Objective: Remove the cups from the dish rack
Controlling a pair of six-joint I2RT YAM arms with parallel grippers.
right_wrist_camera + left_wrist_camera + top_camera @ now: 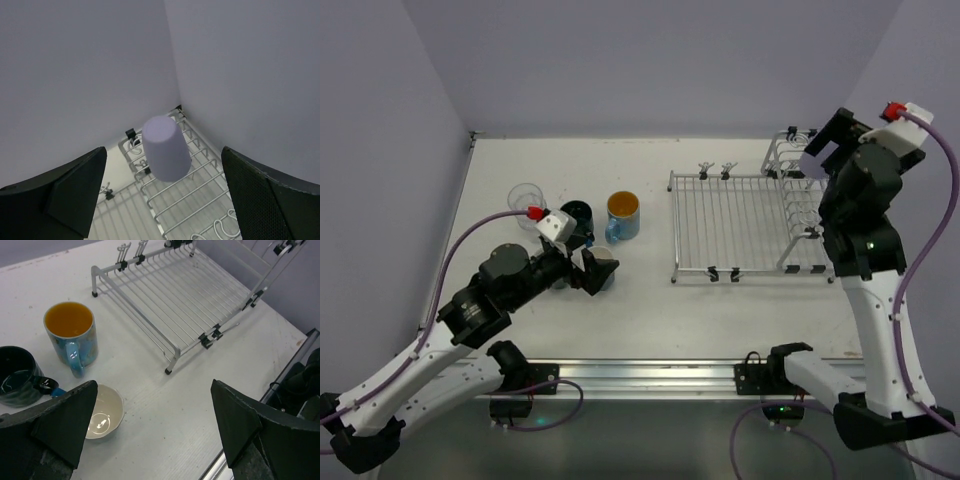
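Your table [650, 310] carries the rack [730, 225] on its right half, with the taller basket end at the far right, towards the wall.

Your right arm reaches over that basket end. The right gripper [823, 148] is spread wide and holds nothing. In the right wrist view its two fingers [70, 192] stand well apart on either side of the tumbler, and neither touches it.

Your left arm is held well above the left half of the table. The left gripper [154, 400] is also spread wide and empty, and it points towards the near corner of the rack.

The blue mug [70, 332] with the orange inside stands upright on the table left of the rack, its handle towards the left wrist camera. The teal mug [17, 375] stands upright just beside it, further left. A cream-lined cup [102, 410] stands mouth up on the table, well below the left finger, which does not touch it.

The lavender tumbler [166, 147] is the one cup in the rack, mouth down in the basket end. The clear glass [527, 197] stands on the table, furthest left.
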